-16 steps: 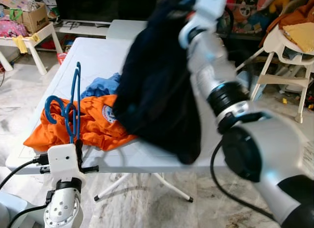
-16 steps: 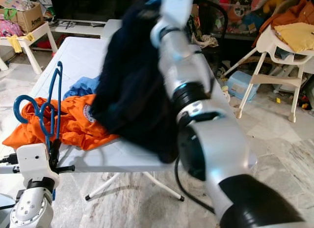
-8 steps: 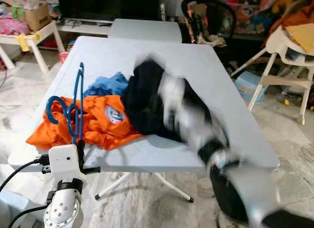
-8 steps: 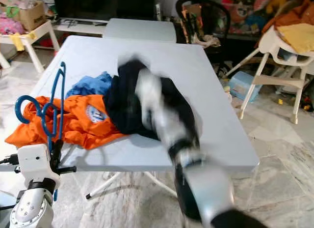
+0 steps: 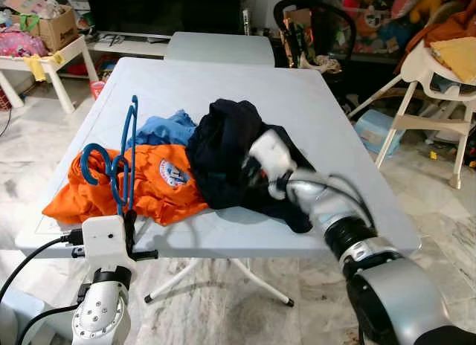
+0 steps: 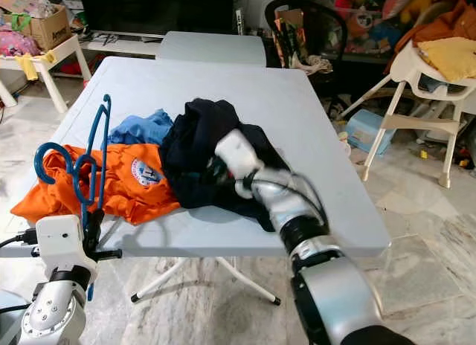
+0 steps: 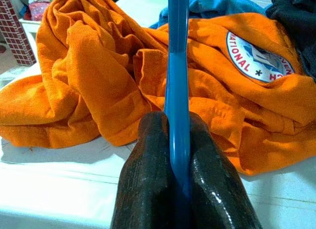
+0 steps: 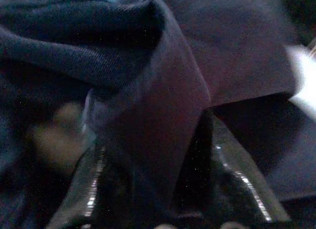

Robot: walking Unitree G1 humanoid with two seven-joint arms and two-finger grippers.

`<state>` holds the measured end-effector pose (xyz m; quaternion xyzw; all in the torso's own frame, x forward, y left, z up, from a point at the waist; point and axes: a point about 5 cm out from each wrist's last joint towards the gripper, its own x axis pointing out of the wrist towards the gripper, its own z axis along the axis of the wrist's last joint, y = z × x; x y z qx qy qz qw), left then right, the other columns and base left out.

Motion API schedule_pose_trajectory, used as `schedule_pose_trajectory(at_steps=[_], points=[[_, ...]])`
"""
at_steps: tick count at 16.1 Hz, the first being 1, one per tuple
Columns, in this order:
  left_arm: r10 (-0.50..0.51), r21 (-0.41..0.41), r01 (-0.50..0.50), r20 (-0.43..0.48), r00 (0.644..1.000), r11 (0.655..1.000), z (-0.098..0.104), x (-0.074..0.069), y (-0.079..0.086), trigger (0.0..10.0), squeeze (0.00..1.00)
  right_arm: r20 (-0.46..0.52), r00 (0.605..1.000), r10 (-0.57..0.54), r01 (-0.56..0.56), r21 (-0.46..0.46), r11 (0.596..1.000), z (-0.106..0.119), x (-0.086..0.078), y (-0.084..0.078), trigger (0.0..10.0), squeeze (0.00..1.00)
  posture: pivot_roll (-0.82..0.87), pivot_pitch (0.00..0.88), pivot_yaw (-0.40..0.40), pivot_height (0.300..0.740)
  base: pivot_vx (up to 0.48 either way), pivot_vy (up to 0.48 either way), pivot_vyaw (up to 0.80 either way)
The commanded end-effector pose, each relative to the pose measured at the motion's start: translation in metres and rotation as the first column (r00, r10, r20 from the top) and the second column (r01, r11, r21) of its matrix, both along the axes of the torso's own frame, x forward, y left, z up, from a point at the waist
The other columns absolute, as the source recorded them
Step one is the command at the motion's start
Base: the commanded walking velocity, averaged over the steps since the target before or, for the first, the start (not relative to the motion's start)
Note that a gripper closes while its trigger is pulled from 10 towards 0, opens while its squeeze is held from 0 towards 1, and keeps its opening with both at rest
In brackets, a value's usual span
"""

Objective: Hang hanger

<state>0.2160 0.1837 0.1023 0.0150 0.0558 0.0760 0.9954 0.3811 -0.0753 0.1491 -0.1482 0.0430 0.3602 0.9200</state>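
A blue hanger (image 5: 119,163) stands upright at the table's front left edge, with my left gripper (image 5: 126,222) shut on its lower bar. The left wrist view shows the blue bar (image 7: 177,86) pinched between both black fingers (image 7: 148,179). Behind it lies an orange shirt (image 5: 156,185) with a round badge. A dark navy garment (image 5: 223,148) is heaped mid-table. My right gripper (image 5: 249,168) is buried in its right side, and in the right wrist view a fold of the dark cloth (image 8: 158,105) sits between the fingers (image 8: 237,179).
A light blue garment (image 5: 165,128) peeks out between the orange and navy ones on the white folding table (image 5: 223,77). A second table (image 5: 219,46) adjoins at the back. A white high chair (image 5: 431,85) stands at right, a small white table (image 5: 52,59) at left.
My right arm has swung down from high in front of the camera, bringing the navy garment onto the table in a heap. The left gripper and hanger have barely moved.
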Motion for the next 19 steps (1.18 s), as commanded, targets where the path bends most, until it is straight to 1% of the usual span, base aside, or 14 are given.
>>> schedule_pose_trajectory(at_steps=[1, 2, 4, 5, 6, 7, 8, 9, 10, 12, 13, 14, 17, 19], points=[[0.001, -0.006, -0.001, -0.022, 1.000, 1.000, -0.005, 0.001, -0.001, 10.0, 0.00, 0.084, 0.996, -0.039, 0.035, 0.058, 0.998, 0.019, 0.005, -0.007, 10.0, 1.00, 0.12, 0.000, -0.068, 0.740, 0.000, 0.000, 0.00], [0.009, -0.006, -0.009, -0.020, 1.000, 1.000, -0.005, 0.001, 0.000, 10.0, 0.00, 0.114, 0.991, -0.074, 0.062, 0.104, 0.993, 0.025, 0.006, -0.012, 10.0, 1.00, 0.12, 0.000, -0.071, 0.740, 0.000, 0.000, 0.00], [0.013, -0.008, -0.013, -0.020, 1.000, 1.000, -0.005, 0.002, 0.001, 10.0, 0.00, 0.080, 0.995, -0.053, 0.042, 0.138, 0.990, 0.024, 0.002, -0.015, 10.0, 1.00, 0.11, 0.000, -0.070, 0.740, 0.000, 0.000, 0.00], [0.019, -0.011, -0.019, -0.024, 1.000, 1.000, -0.006, 0.002, 0.001, 10.0, 0.00, 0.072, 0.997, 0.018, -0.023, 0.067, 0.997, 0.012, -0.007, -0.017, 10.0, 1.00, 0.11, 0.000, -0.064, 0.740, 0.000, 0.000, 0.00], [0.008, -0.009, -0.008, -0.029, 1.000, 1.000, -0.007, 0.004, 0.001, 10.0, 0.00, 0.028, 0.997, 0.067, -0.068, 0.020, 0.997, 0.001, -0.016, -0.022, 10.0, 1.00, 0.10, 0.000, -0.061, 0.740, 0.000, 0.000, 0.00], [0.005, -0.010, -0.005, -0.030, 1.000, 1.000, -0.007, 0.004, 0.001, 10.0, 0.00, 0.015, 0.997, 0.080, -0.080, 0.007, 0.997, -0.001, -0.018, -0.023, 10.0, 1.00, 0.10, 0.000, -0.056, 0.740, 0.000, 0.000, 0.00], [-0.007, -0.006, 0.007, -0.029, 1.000, 1.000, -0.007, 0.006, 0.001, 10.0, 0.00, 0.021, 0.991, 0.130, -0.127, -0.095, 0.987, -0.008, -0.025, -0.032, 10.0, 1.00, 0.09, 0.000, -0.048, 0.740, 0.000, 0.000, 0.00], [-0.014, -0.003, 0.013, -0.030, 0.999, 1.000, -0.007, 0.007, 0.001, 10.0, 0.00, 0.025, 0.990, 0.142, -0.137, -0.127, 0.982, -0.009, -0.029, -0.041, 10.0, 1.00, 0.08, 0.000, -0.045, 0.740, 0.000, 0.000, 0.00], [-0.022, -0.001, 0.022, -0.030, 0.999, 1.000, -0.008, 0.009, 0.001, 10.0, 0.00, 0.007, 0.992, 0.124, -0.123, -0.107, 0.987, -0.008, -0.030, -0.047, 10.0, 1.00, 0.07, 0.000, -0.034, 0.740, 0.000, 0.000, 0.00], [-0.034, -0.001, 0.034, -0.029, 0.999, 0.999, -0.008, 0.012, 0.001, 10.0, 0.00, 0.005, 0.993, 0.122, -0.121, -0.122, 0.985, -0.007, -0.035, -0.059, 10.0, 1.00, 0.06, 0.000, -0.025, 0.740, 0.000, 0.000, 0.00], [-0.055, -0.005, 0.055, -0.023, 0.998, 0.998, -0.008, 0.015, -0.002, 10.0, 0.00, 0.016, 0.997, 0.077, -0.075, -0.087, 0.993, -0.004, -0.037, -0.066, 10.0, 1.00, 0.04, 0.000, -0.021, 0.740, 0.000, 0.000, 0.00], [-0.064, -0.005, 0.064, -0.021, 0.998, 0.998, -0.008, 0.016, -0.003, 10.0, 0.00, 0.019, 0.998, 0.059, -0.058, -0.074, 0.996, -0.004, -0.037, -0.068, 10.0, 1.00, 0.04, 0.000, -0.021, 0.740, 0.000, 0.000, 0.00], [-0.144, 0.006, 0.144, 0.004, 0.990, 0.990, -0.003, 0.021, -0.012, 10.0, 0.00, 0.037, 0.992, -0.118, 0.118, -0.012, 0.993, -0.013, -0.040, -0.076, 10.0, 1.00, 0.03, 0.000, -0.010, 0.740, 0.000, 0.000, 0.00], [-0.175, -0.008, 0.175, 0.003, 0.985, 0.985, -0.005, 0.023, -0.014, 10.0, 0.00, 0.043, 0.959, -0.278, 0.274, 0.090, 0.958, -0.018, -0.044, -0.072, 10.0, 1.00, 0.01, 0.000, 0.005, 0.740, 0.000, 0.000, 0.00]])
